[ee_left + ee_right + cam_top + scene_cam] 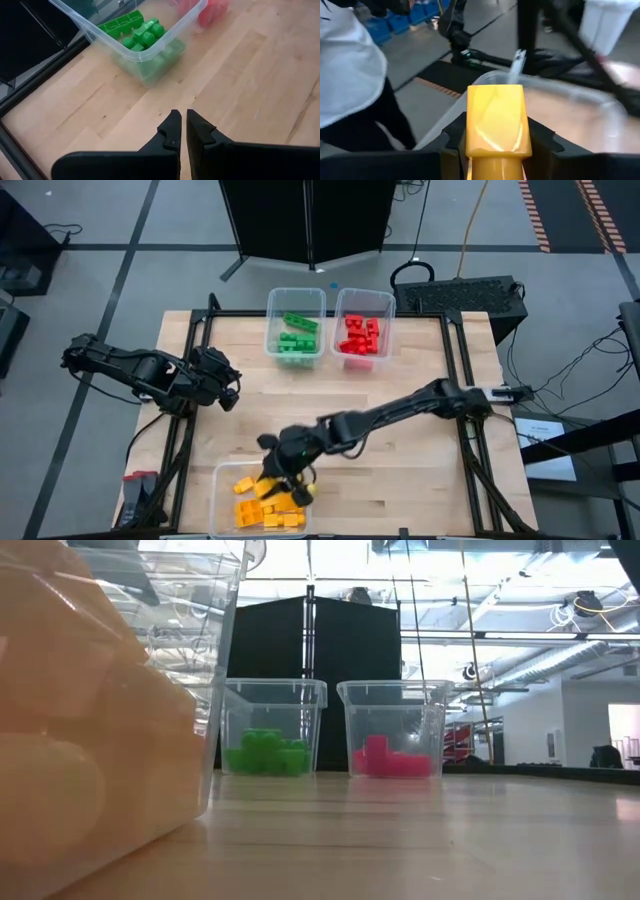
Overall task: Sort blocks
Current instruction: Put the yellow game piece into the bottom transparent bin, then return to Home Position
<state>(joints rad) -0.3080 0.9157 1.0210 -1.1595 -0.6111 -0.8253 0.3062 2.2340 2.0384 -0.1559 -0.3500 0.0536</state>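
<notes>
**Right end effector holds a yellow brick over the near tub; left arm idle at the counter's left edge**

Seen from above, a pale wooden counter (400, 410) carries three clear plastic tubs. At the far left, the left arm rests along the counter's left edge. The left end effector (181, 131) has its two dark fingers pressed together with nothing between them, hovering over bare wood, with the green tub's corner a little way ahead of it in its own wrist camera.

Moving right, at the counter's near edge sits a tub (222, 505) filled with yellow-orange blocks (268, 508). In the level view this tub fills the left side as a big orange blur. The right end effector (285, 478) hangs directly above this tub's far-right part. Its fingers are partly closed, clamped on either side of a yellow block (495, 122), which stands upright between them in the right wrist camera. A person in a white top and dark trousers (350, 75) stands in the room beyond.

Further right, at the counter's far edge, two tubs stand side by side, just apart. The left one (295, 298) holds the green blocks (297, 337); the right one (365, 300) holds the red blocks (361, 337).

The right arm stretches in from the counter's right edge, reaching diagonally across to the near tub.
</notes>
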